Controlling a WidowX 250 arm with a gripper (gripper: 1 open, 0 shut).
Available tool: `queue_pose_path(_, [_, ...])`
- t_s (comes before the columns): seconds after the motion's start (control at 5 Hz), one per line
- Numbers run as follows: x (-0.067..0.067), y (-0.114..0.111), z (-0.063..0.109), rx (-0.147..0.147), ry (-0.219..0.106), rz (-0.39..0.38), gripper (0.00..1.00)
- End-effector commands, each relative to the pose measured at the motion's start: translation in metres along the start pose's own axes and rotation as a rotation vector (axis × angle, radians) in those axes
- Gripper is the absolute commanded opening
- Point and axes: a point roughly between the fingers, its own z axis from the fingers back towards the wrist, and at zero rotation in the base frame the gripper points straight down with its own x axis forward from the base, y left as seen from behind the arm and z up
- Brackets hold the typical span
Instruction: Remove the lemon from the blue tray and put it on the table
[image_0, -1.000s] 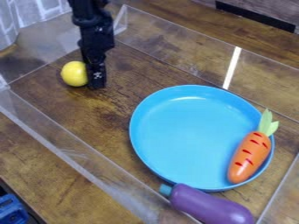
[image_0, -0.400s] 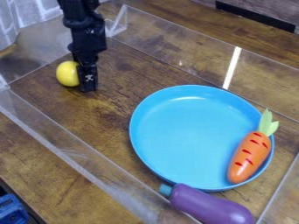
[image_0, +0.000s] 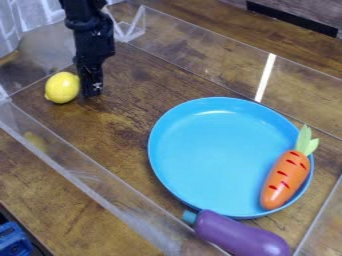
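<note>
The lemon (image_0: 60, 87) lies on the dark wooden table (image_0: 187, 70) at the far left, well outside the blue tray (image_0: 214, 150). My gripper (image_0: 92, 92) hangs straight down just to the right of the lemon, its black fingers drawn together and touching or nearly touching the lemon's side. Nothing is held between the fingers. The blue tray sits at the right and carries only an orange carrot (image_0: 286, 176) on its right rim.
A purple eggplant (image_0: 241, 234) lies against the tray's near edge. Clear acrylic walls (image_0: 80, 170) edge the table on the left and front, close to the lemon.
The gripper has shifted left and slightly back across the table, and the lemon has moved left beside it. The fingers have stayed together.
</note>
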Motion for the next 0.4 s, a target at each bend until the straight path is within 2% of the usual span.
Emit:
queue_pose_path(0.0, [-0.0012,0.0093,0.0161,0.012,-0.031,0.096,0.00])
queue_pose_path(0.2, [-0.0035,0.0024,0.0220,-0.006,-0.032,0.091,0.00])
